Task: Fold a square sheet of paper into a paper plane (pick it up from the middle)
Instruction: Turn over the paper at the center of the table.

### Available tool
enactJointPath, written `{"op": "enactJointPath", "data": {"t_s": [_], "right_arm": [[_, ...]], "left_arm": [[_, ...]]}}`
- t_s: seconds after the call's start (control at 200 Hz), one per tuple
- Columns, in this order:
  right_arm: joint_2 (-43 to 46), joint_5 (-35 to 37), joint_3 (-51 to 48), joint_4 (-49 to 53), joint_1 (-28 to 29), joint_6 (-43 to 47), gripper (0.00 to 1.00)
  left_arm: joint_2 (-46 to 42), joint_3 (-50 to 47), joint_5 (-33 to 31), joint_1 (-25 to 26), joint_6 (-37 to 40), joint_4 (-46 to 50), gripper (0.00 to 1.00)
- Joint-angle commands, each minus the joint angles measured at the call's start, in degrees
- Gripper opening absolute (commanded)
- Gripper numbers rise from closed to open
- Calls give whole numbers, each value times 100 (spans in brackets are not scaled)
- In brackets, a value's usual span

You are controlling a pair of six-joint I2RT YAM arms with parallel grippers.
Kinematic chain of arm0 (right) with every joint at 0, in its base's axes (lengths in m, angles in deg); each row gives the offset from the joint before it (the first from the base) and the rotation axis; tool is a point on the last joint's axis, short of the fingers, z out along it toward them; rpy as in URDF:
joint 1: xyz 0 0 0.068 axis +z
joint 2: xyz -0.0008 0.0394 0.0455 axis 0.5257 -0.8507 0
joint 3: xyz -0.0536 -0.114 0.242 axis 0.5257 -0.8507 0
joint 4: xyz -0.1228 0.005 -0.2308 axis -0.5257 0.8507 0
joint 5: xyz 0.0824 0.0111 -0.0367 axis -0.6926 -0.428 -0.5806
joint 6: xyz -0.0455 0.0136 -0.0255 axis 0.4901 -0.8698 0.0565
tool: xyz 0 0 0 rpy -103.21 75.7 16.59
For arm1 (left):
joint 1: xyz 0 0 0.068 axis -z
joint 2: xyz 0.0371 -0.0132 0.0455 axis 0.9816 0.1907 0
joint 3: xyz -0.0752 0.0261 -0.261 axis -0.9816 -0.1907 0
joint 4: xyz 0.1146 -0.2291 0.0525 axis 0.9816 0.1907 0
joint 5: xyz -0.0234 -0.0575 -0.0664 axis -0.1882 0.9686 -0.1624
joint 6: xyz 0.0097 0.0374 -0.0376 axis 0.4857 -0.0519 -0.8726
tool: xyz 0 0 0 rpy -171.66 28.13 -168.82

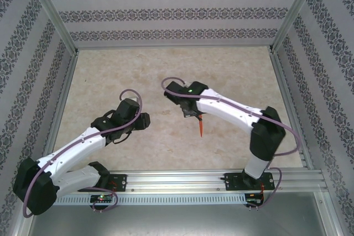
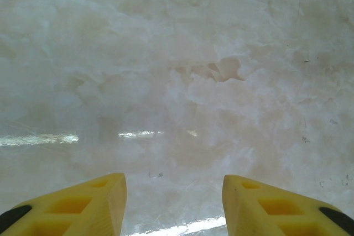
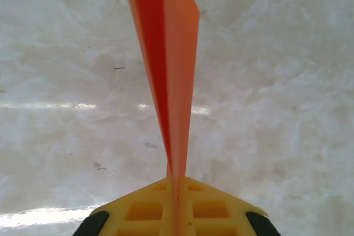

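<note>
**Right gripper** (image 3: pixel 178 183): my jaws are pressed together and clamped on the plane (image 3: pixel 171 70).

**Plane:** a slim orange dart with its layers stacked flat along a centre crease. One end is pinched at the right gripper's tips. The rest juts out beyond them, in the air above the table (image 1: pixel 221 70), and touches nothing else that I can see. I cannot tell which end is the nose.

**Left gripper** (image 2: pixel 174 183): my jaws stand apart with nothing between them. It sits well apart from the right gripper, on its left side.

**Handling, my assessment:**
- The plane is very light and thin, so it is likely to flutter or drift on release.
- It is stiff along the crease and limp across the wings.
- The paper is smooth and may slip from a light pinch, but a hard squeeze would mark it for good.
- The wings crush easily and are best left alone.

**Recommended hold:** on the centre fold, where the layers are thickest, with the pads flat across it. A hold nearer mid-length than the right gripper's present one would balance better.
</note>
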Motion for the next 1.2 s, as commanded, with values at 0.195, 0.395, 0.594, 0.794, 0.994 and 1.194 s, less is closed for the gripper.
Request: {"op": "enactJointPath", "data": {"t_s": [0.195, 0.395, 0.594, 0.794, 0.994, 1.194], "right_arm": [[-1638, 469, 1311, 1392, 476, -551, 5], [-2286, -39, 1674, 1148, 549, -602, 7], [-2739, -476, 1915, 1010, 567, -647, 8], [-2905, -734, 2055, 1043, 584, -767, 13], [-2797, -1226, 2147, 857, 593, -923, 28], [-2268, -1697, 1945, -66, 601, -994, 53]], "left_arm": [[-835, -340, -701, -80, -72, 346, 59], [-1168, -495, -983, -94, -117, 535, 63], [-1218, -494, -1003, -96, -134, 604, 67], [-1084, -396, -859, -97, -183, 773, 67], [-1019, -345, -683, -96, -107, 913, 68], [-963, -134, -696, -101, 24, 1324, 69]]}}
